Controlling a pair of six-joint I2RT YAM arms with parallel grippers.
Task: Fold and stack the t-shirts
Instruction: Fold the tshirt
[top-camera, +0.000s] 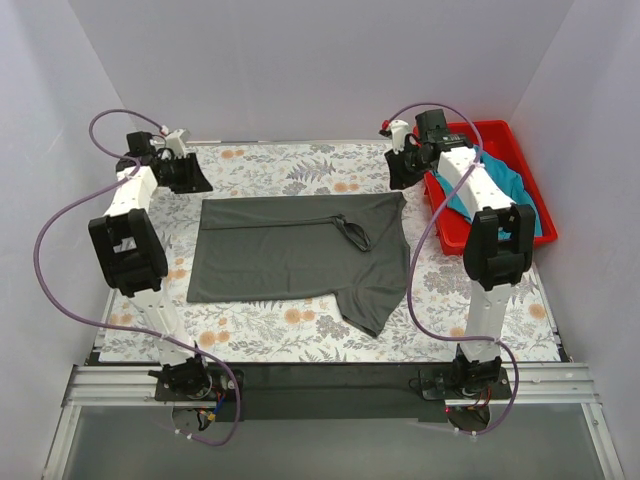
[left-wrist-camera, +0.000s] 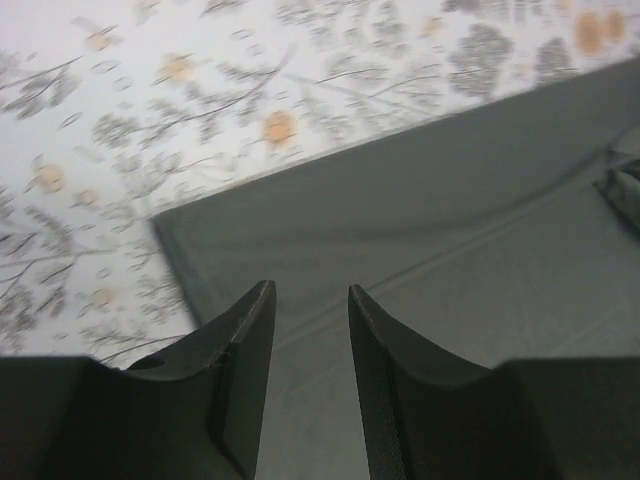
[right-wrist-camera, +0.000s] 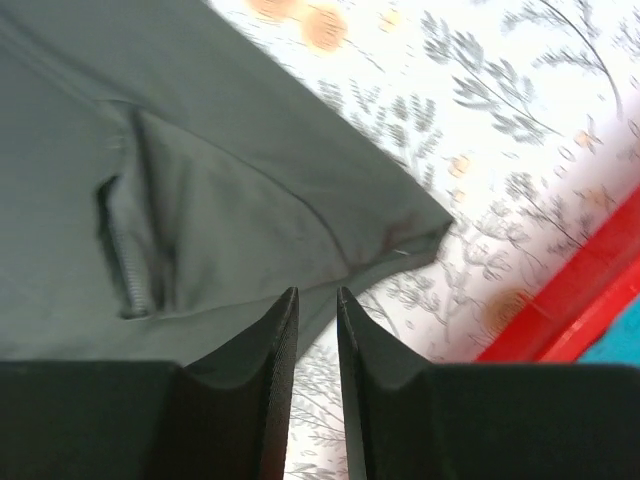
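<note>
The dark charcoal grey t-shirt (top-camera: 290, 245) lies flat in the middle of the table, folded in part, with its collar (top-camera: 352, 232) showing and one sleeve sticking out toward the near right. My left gripper (top-camera: 197, 182) hovers at the shirt's far left corner; its jaws (left-wrist-camera: 310, 290) stand open and empty over the grey cloth (left-wrist-camera: 450, 230). My right gripper (top-camera: 399, 180) hovers at the far right corner; its jaws (right-wrist-camera: 316, 292) are narrowly open and empty above the shirt's edge (right-wrist-camera: 200, 180). The teal-blue t-shirt (top-camera: 505, 185) lies crumpled in the bin, partly hidden by my right arm.
The red plastic bin (top-camera: 510, 135) stands at the table's far right edge, and its rim also shows in the right wrist view (right-wrist-camera: 570, 300). A floral cloth (top-camera: 300, 160) covers the table. White walls enclose the back and both sides.
</note>
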